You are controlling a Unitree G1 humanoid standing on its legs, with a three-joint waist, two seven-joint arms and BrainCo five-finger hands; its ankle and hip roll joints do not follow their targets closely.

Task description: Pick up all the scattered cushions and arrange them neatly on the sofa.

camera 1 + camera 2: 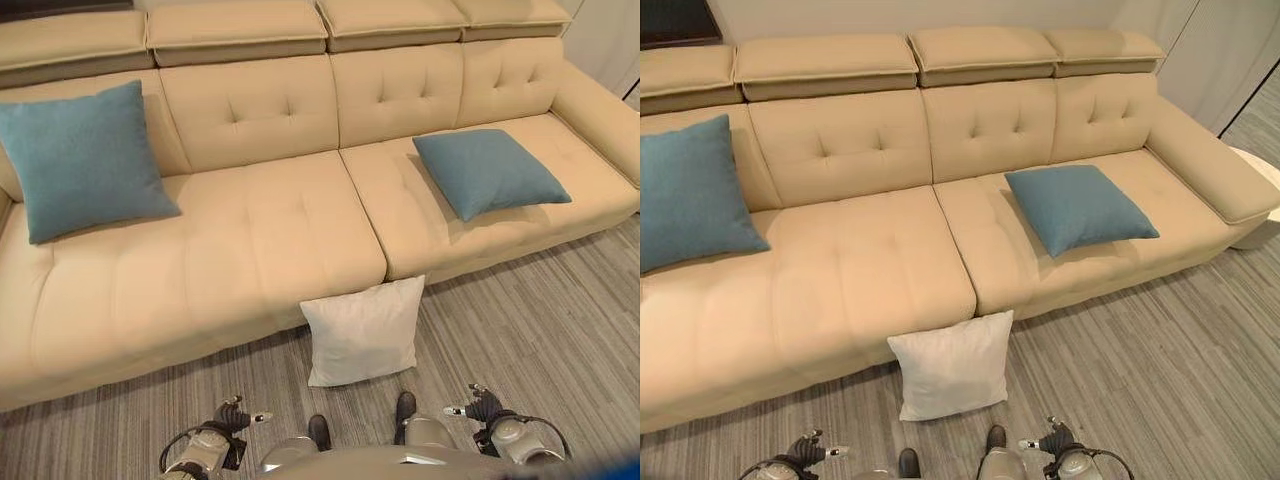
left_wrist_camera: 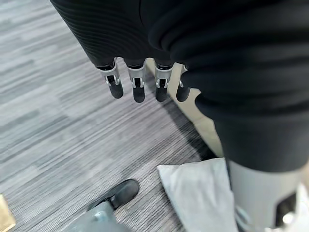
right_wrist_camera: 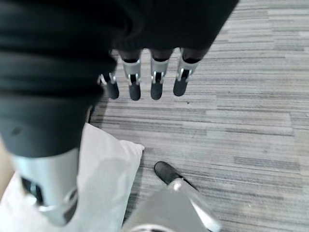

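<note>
White cushion (image 1: 364, 330) leans upright on the floor (image 1: 540, 320) against the sofa (image 1: 250, 250) front, straight ahead, midway between both hands. Left hand (image 2: 140, 82) and right hand (image 3: 145, 82) hang beside it, fingers straight, empty.

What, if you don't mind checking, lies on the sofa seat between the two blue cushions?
Nothing: in the left eye view the sofa seat is bare between the left blue cushion and the right blue cushion.
</note>
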